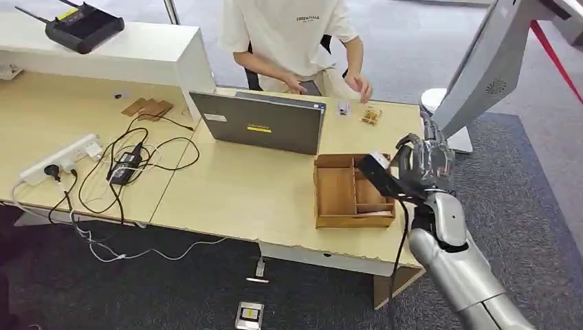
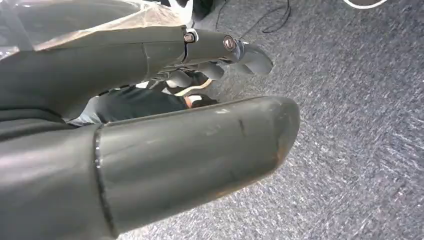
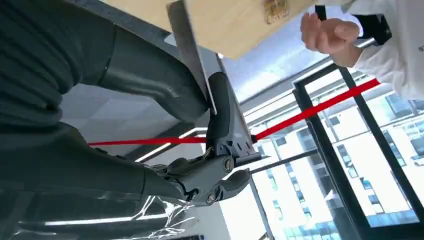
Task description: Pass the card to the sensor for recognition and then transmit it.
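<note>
1. The right hand (image 1: 421, 163) holds the dark card (image 1: 380, 175) in a pinch. In the right wrist view the thin card (image 3: 190, 55) sits between the thick thumb (image 3: 145, 80) and a dark finger (image 3: 220, 107).
2. The card sticks down from the hand. It hangs in the air high above the table, beyond the wooden tray's far right corner, and looks tilted.
3. The left hand (image 2: 150, 115) holds nothing. It hangs low over the grey carpet (image 2: 360, 125), and its fingers lie loose and apart.
4. I think the card is picked up and now has to go to the sensor. I cannot tell for sure which thing is the sensor. Two small things (image 1: 371, 115) lie farther along the bench (image 1: 240, 185), beyond the hand, near the person's hand (image 1: 359, 86).
5. To do this step well, the hand should keep its pinch firm, so the thin card does not slip or turn.
6. It should keep the card clear of the tray wall as it moves away, so the card does not bump the wood.
7. It should go slowly and keep the flat side of the card facing the sensor.
8. The laptop (image 1: 265, 124) stands beside the tray, on the far side from the hand. The hand should stay away from it and from the person's fingers.
</note>
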